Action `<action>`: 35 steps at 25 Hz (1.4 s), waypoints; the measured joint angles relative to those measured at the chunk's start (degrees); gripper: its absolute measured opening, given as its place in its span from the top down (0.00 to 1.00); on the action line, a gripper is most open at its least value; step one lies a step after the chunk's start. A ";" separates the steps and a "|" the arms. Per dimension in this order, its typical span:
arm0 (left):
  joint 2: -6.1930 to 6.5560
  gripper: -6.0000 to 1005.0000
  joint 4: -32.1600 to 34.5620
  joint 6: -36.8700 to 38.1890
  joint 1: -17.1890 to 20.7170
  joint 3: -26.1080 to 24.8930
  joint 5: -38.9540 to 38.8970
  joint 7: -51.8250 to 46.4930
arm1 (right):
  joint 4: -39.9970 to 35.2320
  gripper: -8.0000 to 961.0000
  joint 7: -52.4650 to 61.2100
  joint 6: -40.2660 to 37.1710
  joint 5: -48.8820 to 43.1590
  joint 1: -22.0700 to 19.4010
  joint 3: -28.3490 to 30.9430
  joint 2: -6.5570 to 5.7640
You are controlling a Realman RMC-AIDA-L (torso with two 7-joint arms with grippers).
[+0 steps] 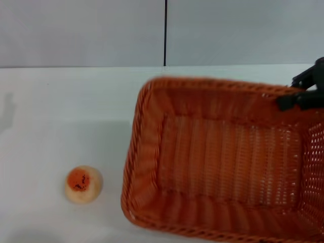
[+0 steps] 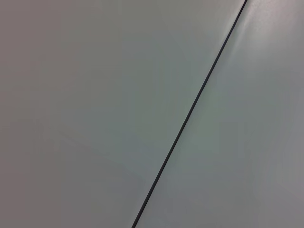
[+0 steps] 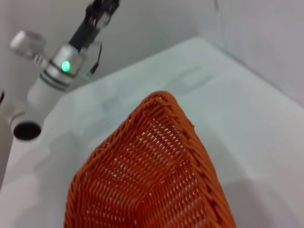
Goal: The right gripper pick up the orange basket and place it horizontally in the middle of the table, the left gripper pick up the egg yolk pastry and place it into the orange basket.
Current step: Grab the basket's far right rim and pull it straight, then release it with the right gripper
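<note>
beside the orange basket (image 1: 223, 162), the egg yolk pastry (image 1: 83, 184)

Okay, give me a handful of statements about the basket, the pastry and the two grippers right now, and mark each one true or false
1. The egg yolk pastry lies inside the orange basket. False: it sits on the table, outside the basket and on the robot's left of it.
2. The right gripper is at the basket's far rim, near its right end. True.
3. The basket already holds a second pastry. False: the part of its inside that shows is empty.
4. The left gripper is touching the pastry. False: no gripper is near the pastry in the head view, and the left wrist view shows only a plain wall with a dark seam.
5. The pastry's orange top faces up. True.
</note>
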 joint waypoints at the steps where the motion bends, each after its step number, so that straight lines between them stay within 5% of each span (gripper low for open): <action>1: 0.00 0.17 0.00 0.00 0.00 0.00 0.00 0.00 | 0.00 0.82 0.00 0.00 0.00 0.00 0.00 0.00; 5: -0.01 0.17 -0.30 -0.03 0.38 0.15 -0.01 0.00 | 1.14 0.82 -2.03 1.73 -3.76 2.60 -0.62 1.47; 23: -0.09 0.17 -0.93 0.46 1.43 0.95 0.00 -2.56 | 7.85 0.83 -7.76 12.04 -4.12 7.57 -7.61 4.19; 33: 0.01 0.17 -1.45 0.50 1.43 1.00 0.00 -2.97 | 7.50 0.83 -8.53 14.66 -4.14 8.30 -7.44 4.87; 35: 0.01 0.17 -1.46 0.47 1.23 1.00 -0.01 -2.98 | 7.41 0.75 -8.63 16.10 -3.88 8.28 -7.18 4.89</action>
